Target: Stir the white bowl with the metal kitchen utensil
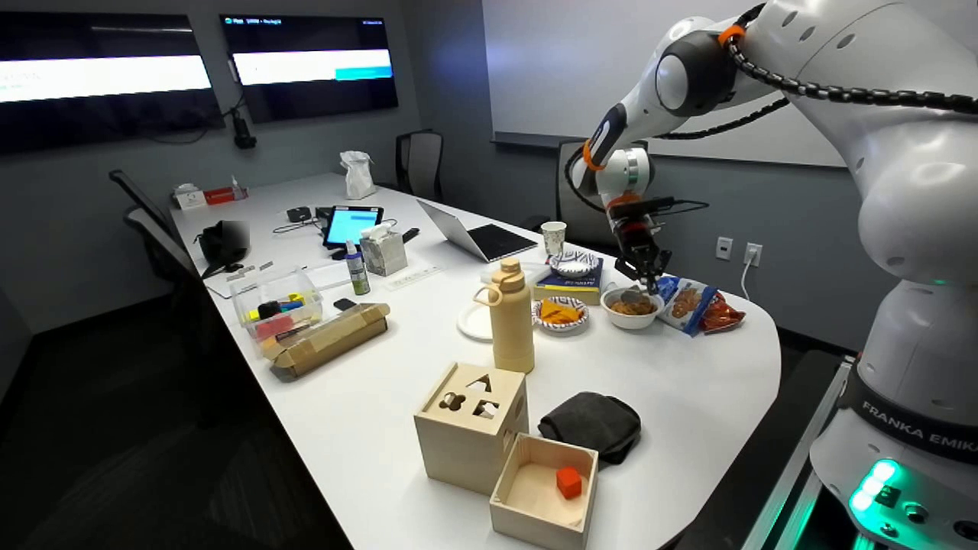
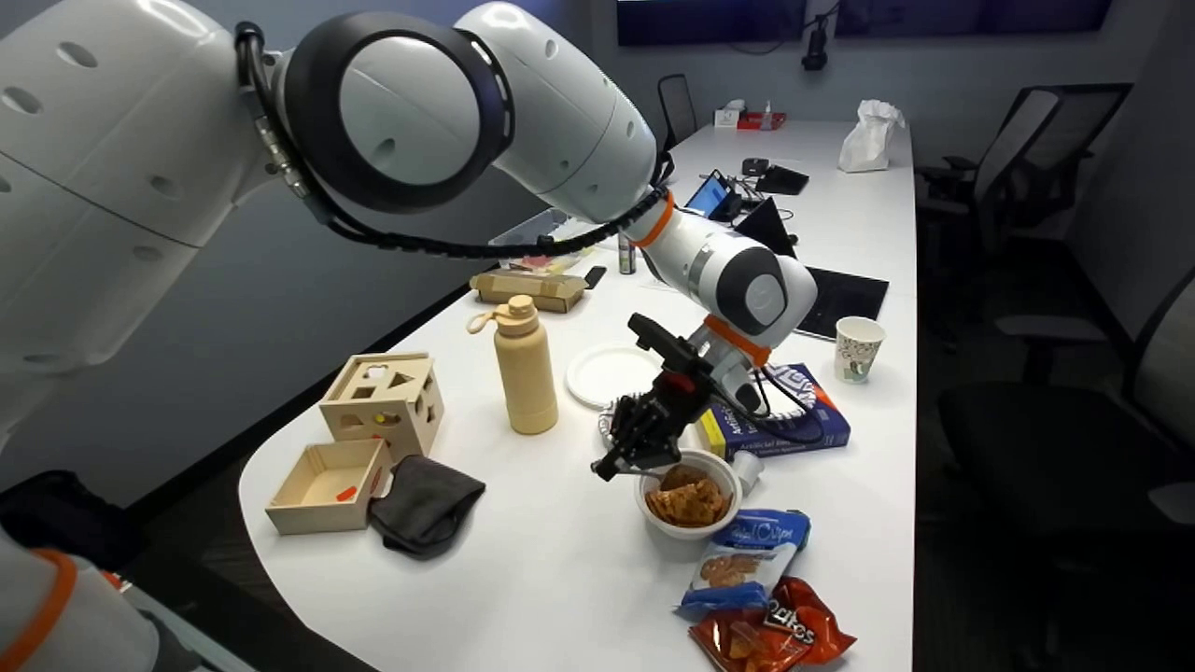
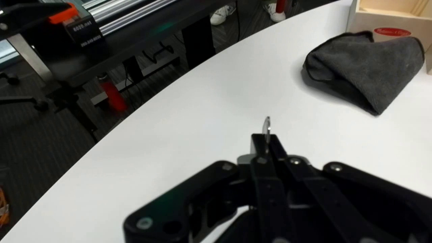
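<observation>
Pinching a thin silver metal utensil (image 3: 267, 126) between its fingers (image 3: 259, 146), the black gripper (image 3: 267, 140) is holding it across the rim of the round white bowl (image 2: 686, 532), standing near the white table's (image 2: 560, 579) long edge.

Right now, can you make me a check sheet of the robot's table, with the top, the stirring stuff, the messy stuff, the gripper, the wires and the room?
Surface: white table with a rounded end.
Job's things: white bowl holds brown food; metal utensil reaches over its rim, far end hard to see.
Clutter: blue snack bag beside the bowl, red chip bag beyond that; also bottle, book, gray cloth.
Gripper: shut on the metal utensil.
Cables: black cable along the arm.
Surroundings: chairs, wall screens; white shoes on the floor past the table edge.
</observation>
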